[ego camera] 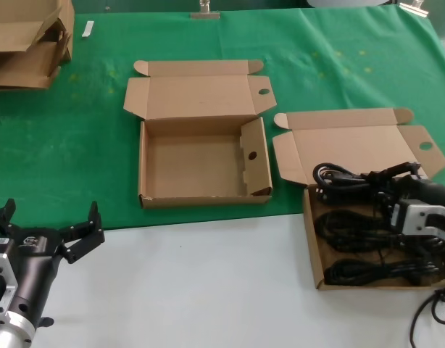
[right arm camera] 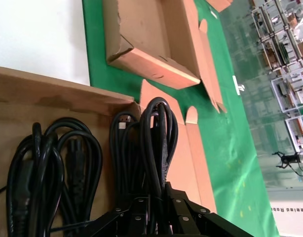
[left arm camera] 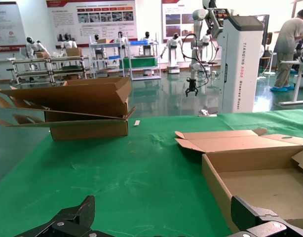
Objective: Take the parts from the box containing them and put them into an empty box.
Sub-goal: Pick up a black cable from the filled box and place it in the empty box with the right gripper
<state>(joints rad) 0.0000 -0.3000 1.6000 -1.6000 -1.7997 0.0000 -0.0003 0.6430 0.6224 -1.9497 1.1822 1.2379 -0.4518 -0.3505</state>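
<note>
The right gripper (right arm camera: 159, 210) is clamped on 1 cable bundle (right arm camera: 159, 143) mid-loop, just above the full box (ego camera: 313, 246) — floppy, light, likely to sag. The left gripper (ego camera: 52, 232) waits apart, open.

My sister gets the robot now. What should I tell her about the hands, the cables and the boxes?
Right gripper: shut on one cable bundle, lifted a little above the full box at the right.
Left gripper: open, idle near the table's front left edge.
Two more cable bundles lie in the full box.
The empty box in the middle holds nothing yet.
Done: first bundle gripped.
Left: carry it to the empty box, then move the other bundles.
</note>
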